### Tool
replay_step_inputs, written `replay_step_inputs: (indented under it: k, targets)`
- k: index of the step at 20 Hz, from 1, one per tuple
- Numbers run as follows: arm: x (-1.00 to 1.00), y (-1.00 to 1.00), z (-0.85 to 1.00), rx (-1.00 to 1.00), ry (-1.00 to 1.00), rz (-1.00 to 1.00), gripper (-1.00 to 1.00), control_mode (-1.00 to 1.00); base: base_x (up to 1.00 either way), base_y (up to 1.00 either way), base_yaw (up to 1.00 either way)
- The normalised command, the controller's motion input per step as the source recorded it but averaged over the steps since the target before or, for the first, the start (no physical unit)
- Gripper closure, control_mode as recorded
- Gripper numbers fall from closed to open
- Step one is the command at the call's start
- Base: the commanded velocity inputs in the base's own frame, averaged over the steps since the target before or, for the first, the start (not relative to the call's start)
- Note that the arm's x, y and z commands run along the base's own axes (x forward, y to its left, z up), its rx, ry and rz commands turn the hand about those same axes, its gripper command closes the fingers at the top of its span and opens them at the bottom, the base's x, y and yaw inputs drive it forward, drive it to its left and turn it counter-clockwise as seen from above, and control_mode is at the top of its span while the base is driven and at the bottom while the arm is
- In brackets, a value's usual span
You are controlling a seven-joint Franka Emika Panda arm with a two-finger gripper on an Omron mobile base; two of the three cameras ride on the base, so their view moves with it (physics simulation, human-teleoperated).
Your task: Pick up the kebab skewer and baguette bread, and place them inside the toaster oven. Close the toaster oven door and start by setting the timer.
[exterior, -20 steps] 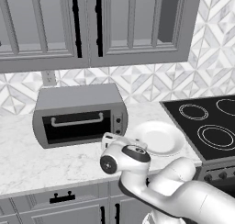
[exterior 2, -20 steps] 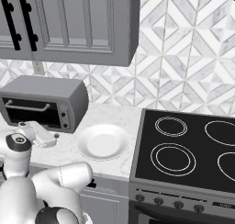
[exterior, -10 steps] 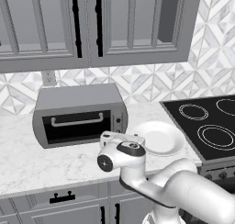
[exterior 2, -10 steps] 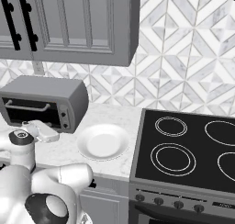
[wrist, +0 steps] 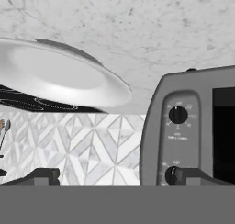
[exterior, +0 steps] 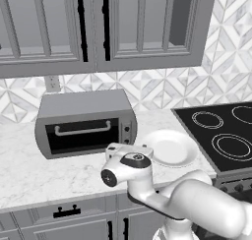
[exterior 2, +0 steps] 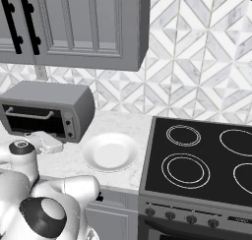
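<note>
Left base view: from behind arm, looking forward and down at toaster oven [exterior: 86, 123], white plate [exterior: 170, 148], stovetop [exterior: 224, 135]. Right base view: same counter from other side, stovetop [exterior 2: 197, 158] nearer, toaster oven [exterior 2: 47, 111] farther off. Hand view: close, rolled upside down; toaster oven control panel [wrist: 176, 136] just beyond one jaw, plate [wrist: 59, 76] beyond the other, farther off.

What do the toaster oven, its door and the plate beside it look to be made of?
Toaster oven: seemingly brushed grey metal, matte and evenly shaded. Door: dark, glass-like pane in a grey frame with a grey bar handle, probably metal. Plate: likely glazed white ceramic, smooth with a soft sheen on its rim. All rendered, so these are guesses from looks.
</note>
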Motion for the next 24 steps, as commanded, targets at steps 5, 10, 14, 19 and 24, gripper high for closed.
replay_step_inputs:
  k: [5,10,14,19,24]
  targets:
    - [0.15,-0.1,-0.15,0.0,0.0,0.01,-1.0,-1.0,0.0,0.0,0.0]
    - [0.15,-0.08,-0.07,0.0,0.0,0.04,-1.0,-1.0,0.0,0.0,0.0]
    - [0.19,-0.11,-0.09,0.0,0.0,0.05,-1.0,-1.0,0.0,0.0,0.0]
    - [0.21,-0.13,-0.15,0.0,0.0,0.06,-1.0,-1.0,0.0,0.0,0.0]
    - [0.09,-0.08,-0.15,0.0,0.0,0.05,-1.0,-1.0,0.0,0.0,0.0]
